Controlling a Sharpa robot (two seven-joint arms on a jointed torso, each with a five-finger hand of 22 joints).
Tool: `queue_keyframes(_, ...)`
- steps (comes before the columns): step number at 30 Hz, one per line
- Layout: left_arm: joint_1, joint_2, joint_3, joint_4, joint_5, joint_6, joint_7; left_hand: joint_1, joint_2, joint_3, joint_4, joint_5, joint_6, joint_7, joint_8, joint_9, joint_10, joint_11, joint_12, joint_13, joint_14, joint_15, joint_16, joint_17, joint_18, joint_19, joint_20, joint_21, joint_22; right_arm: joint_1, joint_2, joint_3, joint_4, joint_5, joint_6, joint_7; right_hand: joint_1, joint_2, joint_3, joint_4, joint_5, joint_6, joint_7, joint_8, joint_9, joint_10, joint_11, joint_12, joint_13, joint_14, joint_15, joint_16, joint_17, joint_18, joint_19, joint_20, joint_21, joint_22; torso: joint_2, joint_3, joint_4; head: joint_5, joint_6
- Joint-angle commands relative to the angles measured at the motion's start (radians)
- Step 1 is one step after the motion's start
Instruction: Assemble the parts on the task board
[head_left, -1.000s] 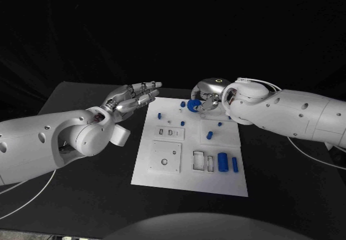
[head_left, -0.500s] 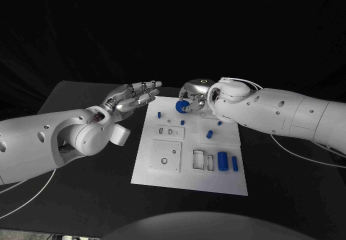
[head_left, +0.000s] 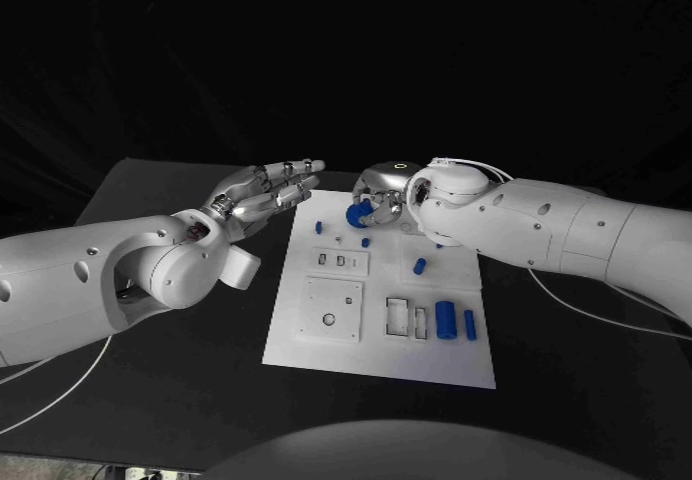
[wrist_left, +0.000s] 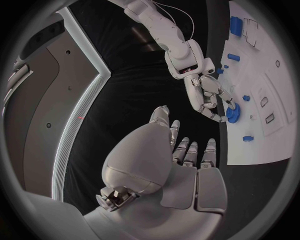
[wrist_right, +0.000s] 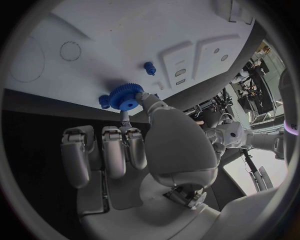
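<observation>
Pinching blue gear — right hand over board's far end.

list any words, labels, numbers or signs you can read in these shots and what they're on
None: no readable text stands on anything here.
The task board bears only recesses and outlines, no lettering.
The blue gear held by the right robot hand carries no marking.
The left robot hand and both white arms show no legible label.
In the right wrist view the room beyond is too small and blurred to read.
</observation>
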Motion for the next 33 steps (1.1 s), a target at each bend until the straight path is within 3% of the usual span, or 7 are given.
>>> queue_keyframes(1, 0.001, 0.002, 0.001, 0.002, -0.008, 0.013, 0.007, 0.013, 0.0, 0.003, 0.0, 0.005, 0.003, 0.006, 0.006, 0.001, 0.001, 0.004, 0.004, 0.0, 0.003, 0.006, 0.007, 0.001, 0.016, 0.0, 0.005, 0.004, -0.005, -0.004, 0.004, 0.0, -0.006, -0.014, 0.026, 0.006, -0.01, -0.008, 0.009, 0.003, -0.013, -0.043, 0.009, -0.042, -0.047, 0.102, 0.011, 0.004, 0.263, 0.106, 0.009, 0.003, 0.263, -0.005, 0.077, 0.01, -0.009, 0.251, 0.0, -0.0004, -0.0006, 0.0, -0.001)
queue_keyframes(7, 0.001, 0.0, 0.001, 0.002, -0.009, 0.013, 0.006, 0.014, 0.0, 0.003, 0.0, 0.006, 0.002, 0.007, 0.006, 0.001, 0.001, 0.004, 0.004, 0.0, 0.003, 0.006, 0.007, 0.001, 0.016, 0.0, 0.005, 0.004, -0.005, -0.006, 0.003, 0.0, -0.01, -0.023, 0.023, 0.0, -0.001, -0.011, 0.023, -0.009, -0.016, -0.133, 0.005, -0.047, -0.135, 0.102, 0.007, 0.004, 0.263, 0.106, 0.01, 0.003, 0.263, -0.001, 0.065, 0.011, -0.02, 0.246, -0.001, -0.0001, -0.0002, 0.001, -0.004)
queue_keyframes(11, 0.001, -0.002, 0.001, 0.002, -0.009, 0.012, 0.007, 0.014, 0.0, 0.004, 0.0, 0.006, 0.002, 0.007, 0.006, 0.001, 0.0, 0.004, 0.004, 0.0, 0.003, 0.007, 0.007, 0.001, 0.016, 0.0, 0.006, 0.004, -0.005, -0.006, 0.001, 0.0, -0.01, -0.026, 0.022, 0.0, 0.002, -0.011, 0.025, -0.016, -0.018, -0.162, -0.005, -0.046, -0.166, 0.102, 0.0, 0.004, 0.263, 0.106, 0.004, 0.003, 0.263, 0.0, 0.062, 0.007, -0.023, 0.245, -0.001, 0.0, -0.0001, 0.002, -0.006)
queue_keyframes(18, 0.001, -0.002, 0.001, 0.002, -0.009, 0.013, 0.007, 0.014, 0.0, 0.004, 0.0, 0.006, 0.002, 0.007, 0.006, 0.001, 0.0, 0.004, 0.004, 0.0, 0.003, 0.007, 0.007, 0.001, 0.016, 0.0, 0.006, 0.004, -0.005, -0.007, -0.01, 0.0, -0.001, -0.017, -0.022, 0.022, -0.012, -0.009, 0.013, -0.012, -0.079, -0.208, -0.014, -0.043, -0.222, 0.102, -0.008, 0.004, 0.263, 0.106, -0.004, 0.003, 0.263, 0.001, 0.058, -0.001, -0.028, 0.243, -0.002, 0.0006, -0.0016, 0.006, -0.004)
queue_keyframes(21, 0.001, -0.003, 0.001, 0.002, -0.009, 0.013, 0.007, 0.015, -0.001, 0.004, 0.0, 0.006, 0.002, 0.007, 0.006, 0.001, 0.0, 0.005, 0.005, 0.0, 0.003, 0.007, 0.008, 0.001, 0.016, 0.0, 0.006, 0.004, -0.005, -0.007, -0.027, 0.0, 0.014, -0.011, -0.062, 0.038, -0.013, -0.007, 0.01, -0.011, -0.087, -0.198, -0.013, -0.039, -0.227, 0.102, -0.008, 0.004, 0.263, 0.106, -0.004, 0.003, 0.263, 0.001, 0.058, -0.002, -0.028, 0.243, -0.002, 0.001, -0.0019, 0.007, -0.002)
queue_keyframes(26, 0.001, -0.007, 0.001, 0.002, -0.009, 0.015, 0.007, 0.015, -0.001, 0.004, 0.0, 0.006, 0.002, 0.007, 0.006, 0.001, 0.0, 0.005, 0.005, 0.0, 0.003, 0.007, 0.008, 0.001, 0.016, 0.0, 0.006, 0.004, -0.005, 0.002, -0.09, 0.0, 0.078, 0.014, -0.144, 0.071, -0.02, -0.001, 0.003, -0.003, -0.092, -0.129, -0.02, -0.016, -0.235, 0.102, -0.014, 0.004, 0.263, 0.106, -0.009, 0.003, 0.263, -0.002, 0.069, -0.006, -0.018, 0.248, -0.002, 0.0005, -0.0022, 0.007, 0.005)
queue_keyframes(33, 0.0, -0.006, 0.001, -0.005, -0.009, 0.015, 0.007, 0.016, -0.001, 0.005, 0.0, 0.007, 0.004, 0.008, 0.007, 0.002, 0.0, 0.005, 0.006, 0.0, 0.004, 0.008, 0.008, 0.002, 0.016, 0.001, 0.007, 0.004, -0.005, 0.04, -0.248, -0.001, 0.204, 0.132, -0.204, 0.109, -0.055, 0.014, -0.028, 0.042, -0.23, -0.023, -0.021, 0.027, -0.22, 0.102, -0.016, 0.004, 0.263, 0.106, -0.012, 0.003, 0.263, 0.0, 0.064, -0.009, -0.024, 0.245, -0.005, -0.0004, -0.0044, 0.005, 0.008)
